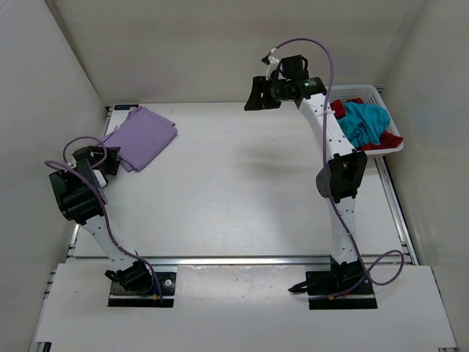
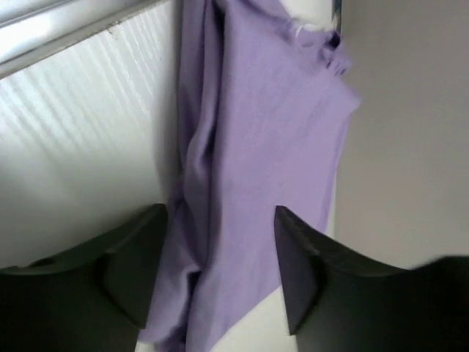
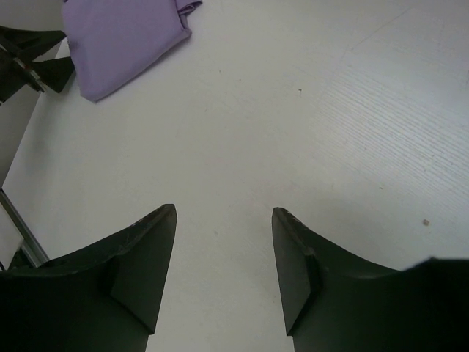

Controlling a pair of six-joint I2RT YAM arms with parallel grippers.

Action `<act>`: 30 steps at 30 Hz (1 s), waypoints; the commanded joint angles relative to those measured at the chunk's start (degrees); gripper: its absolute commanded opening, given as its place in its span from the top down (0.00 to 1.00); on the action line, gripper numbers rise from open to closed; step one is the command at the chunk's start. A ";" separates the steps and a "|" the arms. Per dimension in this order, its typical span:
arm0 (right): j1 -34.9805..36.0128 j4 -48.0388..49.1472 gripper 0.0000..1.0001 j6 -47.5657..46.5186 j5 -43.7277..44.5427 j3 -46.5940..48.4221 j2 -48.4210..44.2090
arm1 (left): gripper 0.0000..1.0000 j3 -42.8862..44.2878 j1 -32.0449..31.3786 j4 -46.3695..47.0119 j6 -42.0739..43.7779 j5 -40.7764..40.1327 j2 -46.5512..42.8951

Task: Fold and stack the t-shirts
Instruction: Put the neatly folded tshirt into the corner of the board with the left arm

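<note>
Lavender shirt (image 1: 141,136) lies folded at worktop's far-left corner. Left claw (image 2: 220,220) released, parted over its edge. Right claw (image 3: 223,216) released, empty. Teal shirt (image 1: 363,121) and red shirt (image 1: 392,138) sit in basket (image 1: 370,92). Risk: left claw snags cloth lifting off, undoing the fold.

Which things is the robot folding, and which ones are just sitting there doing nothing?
For the job:
purple t-shirt, folded on the table
teal t-shirt, crumpled in the white basket
red t-shirt, under the teal one

Just there:
white basket
table
</note>
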 commanded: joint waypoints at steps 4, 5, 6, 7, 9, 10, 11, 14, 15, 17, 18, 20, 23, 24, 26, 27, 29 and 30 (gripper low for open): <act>0.11 1.42 0.44 -0.23 -2.18 -1.32 -4.92 | 0.14 -6.40 -0.10 -0.08 2.82 -7.53 -14.02; 0.10 1.16 0.44 -0.23 -2.01 -1.58 -4.92 | 0.14 -7.18 -0.62 -0.79 4.66 -8.42 -17.00; 0.02 1.59 0.44 -0.14 -2.44 -1.50 -5.27 | 0.16 -8.15 -0.98 -0.97 5.81 -10.17 -20.08; 0.19 1.77 0.44 0.12 -2.71 -1.93 -5.45 | 0.33 -8.25 -1.94 -1.41 7.99 -11.23 -20.98; 0.02 2.04 0.60 0.04 -3.05 -1.68 -5.45 | 0.67 -8.51 -4.66 -3.16 11.60 -13.51 -24.66; 0.19 1.95 0.69 0.64 -3.23 -1.50 -5.45 | 0.78 -7.21 -7.89 -3.96 14.75 -15.52 -24.94; 0.28 2.04 0.87 0.83 -3.06 -1.67 -5.10 | 0.89 -6.58 -11.58 -6.23 17.74 -16.50 -24.94; 0.46 0.99 1.00 -0.22 -1.23 -0.71 -5.18 | 1.00 -1.76 -21.51 -12.46 23.99 -20.89 -22.32; 0.72 0.29 1.00 -0.75 0.00 0.16 -5.53 | 1.00 -0.61 -24.85 -13.71 24.97 -21.34 -21.17; 1.33 -0.33 1.00 -1.28 1.76 -0.09 -6.76 | 1.00 0.19 -27.68 -13.63 24.55 -20.83 -19.42; 1.51 -0.60 1.00 -1.89 2.82 -0.09 -7.98 | 1.00 0.89 -29.44 -14.07 23.76 -19.95 -17.66; 1.69 -0.51 0.99 -2.16 4.23 -0.09 -9.58 | 1.00 3.26 -31.30 -15.65 22.18 -16.97 -14.23; 1.07 0.11 1.00 -1.99 4.15 -0.96 -13.52 | 1.00 13.34 -32.27 -24.33 22.17 -13.01 -3.09; 0.98 0.45 1.00 -2.07 4.06 -1.58 -14.23 | 1.00 14.50 -32.18 -25.05 22.25 -12.13 -1.84; 0.63 2.12 1.00 -1.99 4.49 -3.95 -15.90 | 1.00 16.53 -31.31 -25.23 20.16 -9.85 1.59; 0.20 3.17 1.00 -2.07 4.24 -6.05 -17.39 | 1.00 16.28 -30.35 -23.75 18.14 -7.74 2.82; -0.51 6.76 1.00 -1.46 4.32 -12.02 -20.90 | 1.00 18.02 -28.67 -23.12 15.94 -7.19 4.76; -0.69 7.83 1.00 -1.37 3.98 -13.87 -21.79 | 1.00 19.25 -28.49 -23.99 16.19 -7.72 5.55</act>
